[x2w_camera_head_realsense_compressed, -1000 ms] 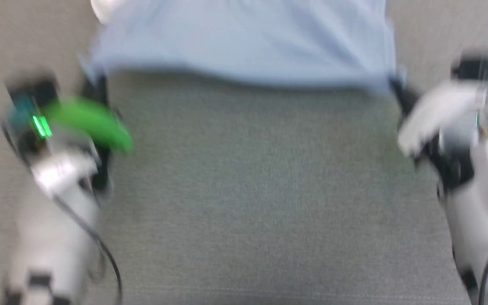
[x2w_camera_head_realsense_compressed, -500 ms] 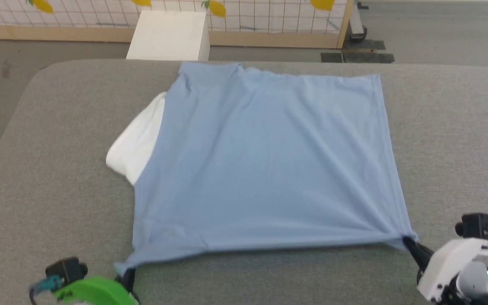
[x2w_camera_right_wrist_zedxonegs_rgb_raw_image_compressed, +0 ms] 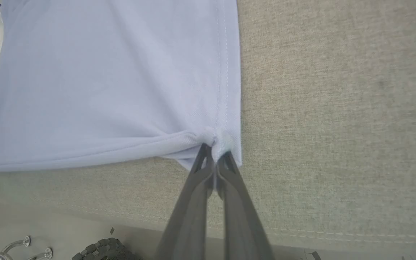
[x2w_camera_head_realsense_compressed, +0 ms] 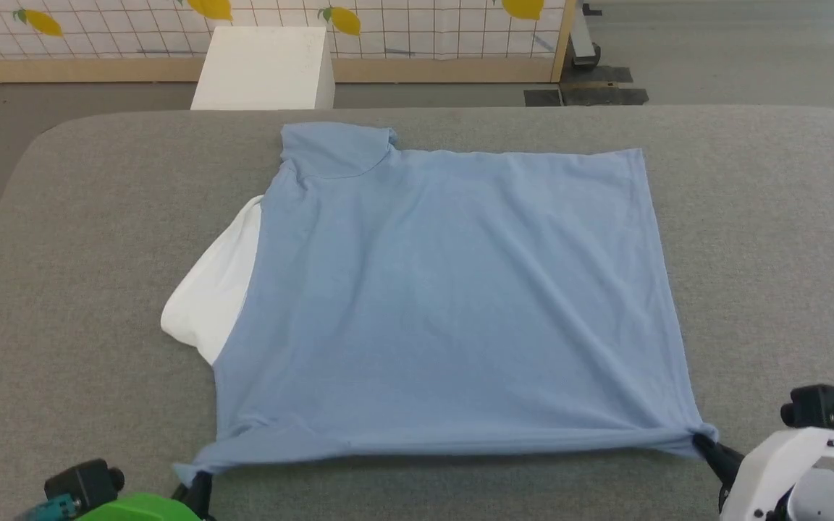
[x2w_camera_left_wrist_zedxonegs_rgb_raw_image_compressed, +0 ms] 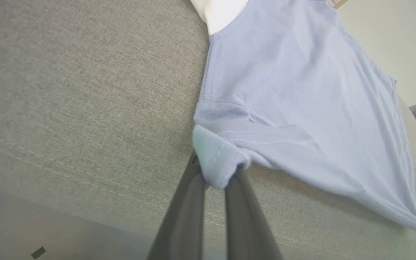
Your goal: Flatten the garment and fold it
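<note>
Head view: garment (x2w_camera_head_realsense_compressed: 446, 304) lies spread on the grey table (x2w_camera_head_realsense_compressed: 98, 217), plain blue side up, no buttons or logo showing. A white part (x2w_camera_head_realsense_compressed: 207, 304) sticks out from under its left edge. One short sleeve lies at the far left corner. The far edge stops just short of the table's far edge.

Beyond the table, a white box (x2w_camera_head_realsense_compressed: 261, 69) stands on the floor against a mesh fence printed with lemons (x2w_camera_head_realsense_compressed: 417, 29). You cannot tell whether the box holds anything.

Your left gripper (x2w_camera_head_realsense_compressed: 196, 483) sits at the lower left under a green housing (x2w_camera_head_realsense_compressed: 138, 506), fingers pointing up at the garment's near left corner. Your right gripper (x2w_camera_head_realsense_compressed: 703, 441) comes in from the lower right under a white housing (x2w_camera_head_realsense_compressed: 772, 463), fingers angled up and left to the near right corner. The near edge runs as a straight, taut line between the two, with creases fanning up from the right corner.

Left wrist view: left gripper (x2w_camera_left_wrist_zedxonegs_rgb_raw_image_compressed: 217, 182) has its jaws narrow, pinching a bunched wad of the garment (x2w_camera_left_wrist_zedxonegs_rgb_raw_image_compressed: 302, 90). A shadow lies on the table (x2w_camera_left_wrist_zedxonegs_rgb_raw_image_compressed: 67, 90) under the stretched edge.

Right wrist view: right gripper (x2w_camera_right_wrist_zedxonegs_rgb_raw_image_compressed: 215, 151) has its jaws nearly together, clamping the corner of the garment (x2w_camera_right_wrist_zedxonegs_rgb_raw_image_compressed: 121, 72) right at the stitched side seam. Bare table (x2w_camera_right_wrist_zedxonegs_rgb_raw_image_compressed: 338, 108) lies just beside it.
</note>
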`<state>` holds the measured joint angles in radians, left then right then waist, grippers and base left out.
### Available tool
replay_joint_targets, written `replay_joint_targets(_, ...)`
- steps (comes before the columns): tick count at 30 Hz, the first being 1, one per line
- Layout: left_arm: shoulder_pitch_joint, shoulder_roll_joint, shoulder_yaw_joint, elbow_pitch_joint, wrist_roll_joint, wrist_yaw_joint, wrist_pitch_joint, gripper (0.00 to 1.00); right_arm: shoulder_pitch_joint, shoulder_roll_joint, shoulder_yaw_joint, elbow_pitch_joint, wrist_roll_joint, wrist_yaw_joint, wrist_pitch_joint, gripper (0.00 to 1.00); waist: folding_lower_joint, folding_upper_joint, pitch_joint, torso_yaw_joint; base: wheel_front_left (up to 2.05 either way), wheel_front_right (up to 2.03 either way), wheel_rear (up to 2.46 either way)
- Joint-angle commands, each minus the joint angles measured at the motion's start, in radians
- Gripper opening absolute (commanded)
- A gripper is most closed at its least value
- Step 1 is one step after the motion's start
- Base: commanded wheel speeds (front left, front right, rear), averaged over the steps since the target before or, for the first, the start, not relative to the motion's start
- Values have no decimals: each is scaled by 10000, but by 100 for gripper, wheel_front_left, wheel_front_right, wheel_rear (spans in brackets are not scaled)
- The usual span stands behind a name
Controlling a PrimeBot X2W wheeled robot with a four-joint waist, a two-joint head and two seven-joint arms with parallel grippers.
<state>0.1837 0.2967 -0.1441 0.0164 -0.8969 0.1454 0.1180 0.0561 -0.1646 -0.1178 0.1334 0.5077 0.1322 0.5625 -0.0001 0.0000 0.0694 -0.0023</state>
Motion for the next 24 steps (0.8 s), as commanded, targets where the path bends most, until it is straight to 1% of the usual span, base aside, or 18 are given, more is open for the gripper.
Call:
replay_joint_targets(1,-223,188,49,-152,176,48,-102,0,-286,-79,-39,-173,-104,-15,82,0,1,0,40,6,0,0,0)
replay_joint_targets(5,-1127,332,-102,-304,395,-126,-46,0,-876,-144,-52,-489,-278,-15,398,0,1,0,236,47,0,0,0)
replay_joint_targets(9,-2281,441,-243,-19,574,-293,82,0,-1682,-240,45,-558,-519,-15,786,0,1,0,638,-4,0,0,0)
replay_joint_targets(13,-3492,514,-390,587,705,-499,238,0,-2620,-182,10,-391,-805,-15,1284,0,1,0,1165,-32,0,0,0)
replay_joint_targets(18,-4962,613,-501,1549,810,-796,391,0,-3864,-175,57,-142,-1376,-15,2175,0,1,0,1969,-72,0,0,0)
replay_joint_targets(24,-6397,701,-678,2572,915,-926,799,0,-5238,-177,196,301,-2183,-15,3370,0,1,0,2942,-5,0,0,0)
